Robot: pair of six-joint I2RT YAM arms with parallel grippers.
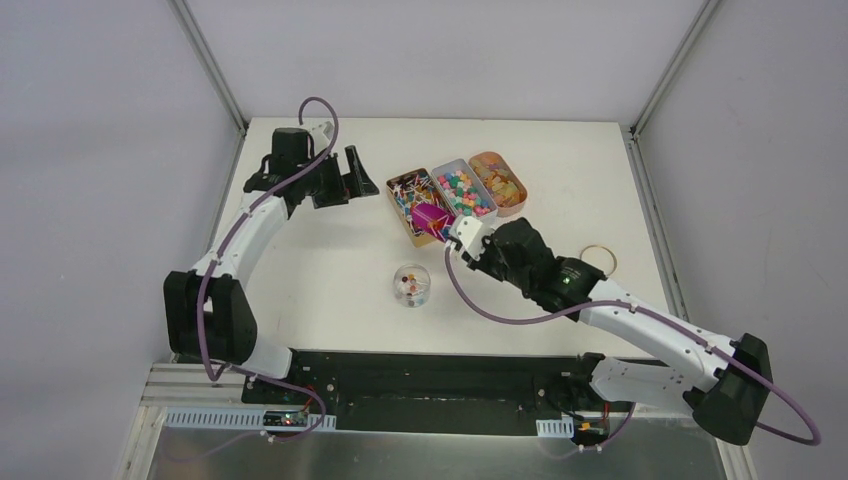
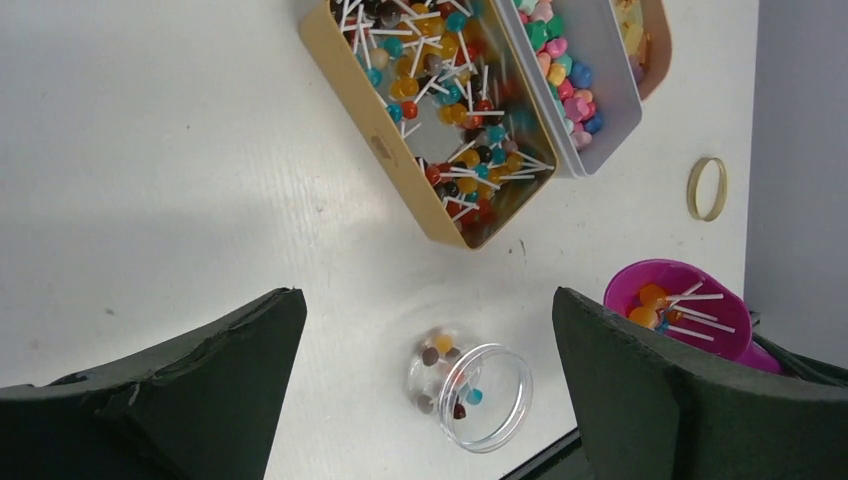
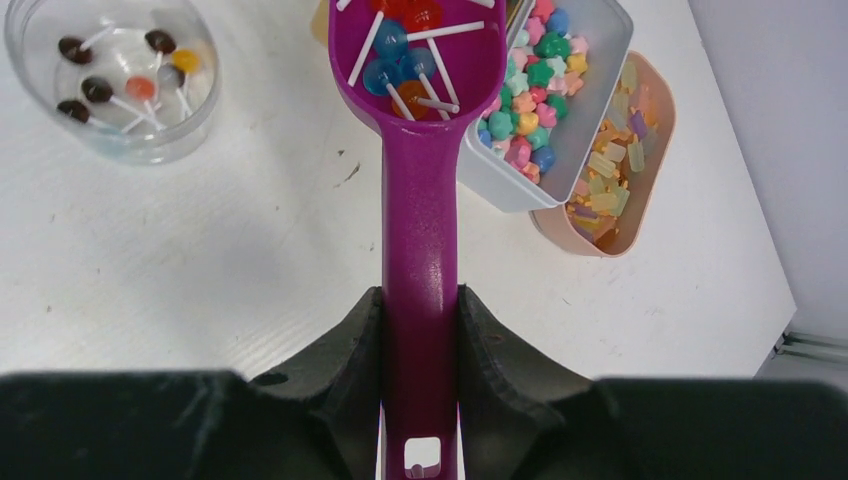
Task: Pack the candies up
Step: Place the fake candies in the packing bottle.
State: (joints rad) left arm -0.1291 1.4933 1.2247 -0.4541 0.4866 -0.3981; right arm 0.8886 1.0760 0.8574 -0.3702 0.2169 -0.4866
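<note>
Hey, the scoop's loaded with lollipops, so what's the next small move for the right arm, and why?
Probably carry the scoop across until it sits over the clear cup, then tip it. The right jaws grip its handle, its bowl holds several lollipops, and the cup has only a few inside with room left.

The left gripper (image 2: 425,300) hangs with jaws spread wide over the white table (image 2: 150,150). Between them sits a clear cup (image 2: 505,412) holding a few candies (image 2: 444,343) on sticks. Beyond lie a gold tin (image 2: 385,150) full of more, a grey tin (image 2: 612,90) beside it and a rubber band, while the right gripper holds a loaded pink scoop (image 2: 725,300)
</note>
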